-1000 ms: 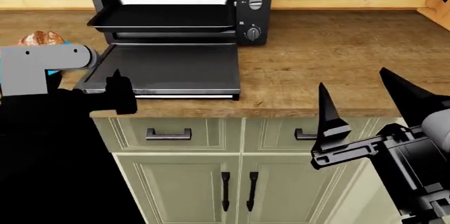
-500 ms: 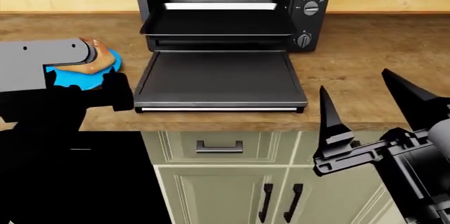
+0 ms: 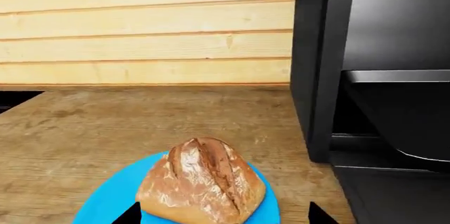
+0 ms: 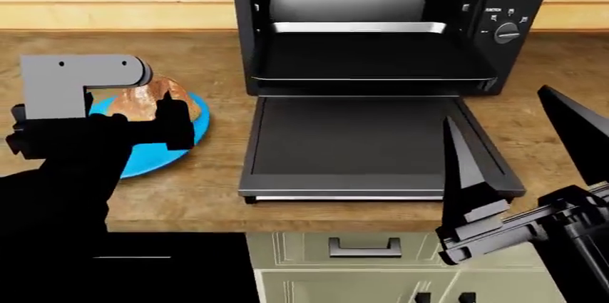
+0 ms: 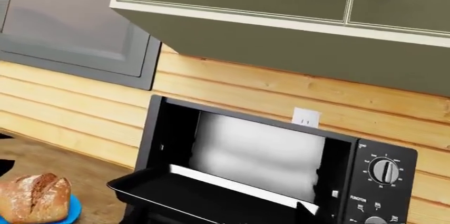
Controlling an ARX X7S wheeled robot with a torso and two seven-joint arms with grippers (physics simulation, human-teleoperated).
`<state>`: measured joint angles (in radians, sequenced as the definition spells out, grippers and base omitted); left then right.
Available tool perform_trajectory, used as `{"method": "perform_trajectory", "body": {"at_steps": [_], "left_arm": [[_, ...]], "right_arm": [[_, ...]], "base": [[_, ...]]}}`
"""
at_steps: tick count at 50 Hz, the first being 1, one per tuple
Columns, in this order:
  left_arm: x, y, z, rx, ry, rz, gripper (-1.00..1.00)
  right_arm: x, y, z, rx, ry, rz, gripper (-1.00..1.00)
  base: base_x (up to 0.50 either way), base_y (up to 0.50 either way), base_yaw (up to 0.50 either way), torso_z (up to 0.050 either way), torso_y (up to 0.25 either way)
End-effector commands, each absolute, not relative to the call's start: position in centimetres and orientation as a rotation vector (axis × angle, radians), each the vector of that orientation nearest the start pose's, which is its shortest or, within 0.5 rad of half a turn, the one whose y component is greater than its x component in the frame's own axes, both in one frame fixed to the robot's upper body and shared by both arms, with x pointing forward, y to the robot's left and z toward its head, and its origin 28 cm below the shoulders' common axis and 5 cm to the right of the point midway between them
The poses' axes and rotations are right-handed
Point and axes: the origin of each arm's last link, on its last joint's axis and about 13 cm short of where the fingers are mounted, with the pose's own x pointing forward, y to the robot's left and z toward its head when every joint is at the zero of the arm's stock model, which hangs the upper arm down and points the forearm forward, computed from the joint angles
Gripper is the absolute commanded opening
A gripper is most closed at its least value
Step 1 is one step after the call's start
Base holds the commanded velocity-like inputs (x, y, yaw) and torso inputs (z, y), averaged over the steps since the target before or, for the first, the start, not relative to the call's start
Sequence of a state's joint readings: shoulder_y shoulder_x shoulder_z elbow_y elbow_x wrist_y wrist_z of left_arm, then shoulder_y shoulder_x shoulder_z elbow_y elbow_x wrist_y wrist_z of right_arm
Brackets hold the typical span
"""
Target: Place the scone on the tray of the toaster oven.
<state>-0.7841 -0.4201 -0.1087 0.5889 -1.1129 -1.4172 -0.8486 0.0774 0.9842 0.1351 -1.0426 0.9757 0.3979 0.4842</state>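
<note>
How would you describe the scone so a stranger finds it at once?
Find the big black toaster oven on the wooden counter. To its left lies a round blue plate; the scone sits on it, a lumpy golden-brown pastry with a cracked crust.

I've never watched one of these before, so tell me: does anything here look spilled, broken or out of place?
Nothing stands out. The scone sits whole on its blue plate, the toaster oven stands square with its door folded flat, and the tray is slid out level and bare.
</note>
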Motion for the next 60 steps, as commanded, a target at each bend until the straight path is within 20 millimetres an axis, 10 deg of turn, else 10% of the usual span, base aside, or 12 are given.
{"method": "perform_trajectory", "body": {"at_steps": [1, 22, 60], "left_arm": [[24.0, 23.5, 23.9, 0.072, 0.089, 0.092, 1.00], [23.9, 23.3, 23.8, 0.075, 0.094, 0.085, 1.00], [23.7, 23.7, 23.3, -0.114, 0.196, 0.233, 1.00]], "right_arm": [[13.4, -15.4, 23.3, -0.127, -0.436, 0.297, 1.00], [12.9, -15.5, 23.6, -0.089, -0.474, 0.330, 1.00], [10.9, -14.5, 24.0, -0.022, -0.629, 0.526, 1.00]], "base": [[0.38, 0.30, 0.00, 0.000, 0.000], [0.48, 0.01, 0.00, 0.000, 0.001], [0.00, 0.00, 0.00, 0.000, 0.000]]}}
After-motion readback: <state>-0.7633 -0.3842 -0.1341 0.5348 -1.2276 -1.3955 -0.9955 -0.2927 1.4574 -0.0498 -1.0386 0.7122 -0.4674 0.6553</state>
